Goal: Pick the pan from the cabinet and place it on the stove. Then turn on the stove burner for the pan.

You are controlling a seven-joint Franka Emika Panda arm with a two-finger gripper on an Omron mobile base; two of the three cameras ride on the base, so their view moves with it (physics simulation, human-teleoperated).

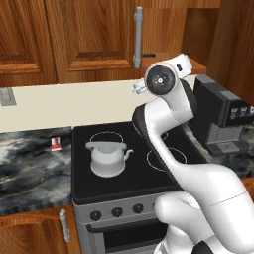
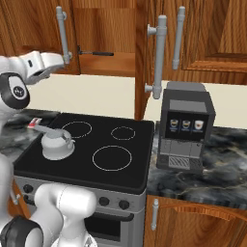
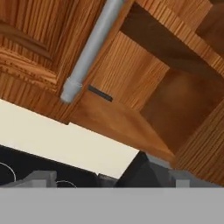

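Cabinet (image 2: 116, 43) of red-brown wood stands open above the black glass stove (image 2: 96, 149), the dark pan's thin handle (image 2: 96, 53) poking off its shelf (stiff, best pinched mid-handle, likely light), while the white arm's gripper (image 2: 60, 61) waits beside it, released.

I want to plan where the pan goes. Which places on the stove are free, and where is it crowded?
On the stove, the front right ring, the rear right ring and the rear left ring are bare. The front left is taken by the kettle. The right edge is tight beside the coffee machine.
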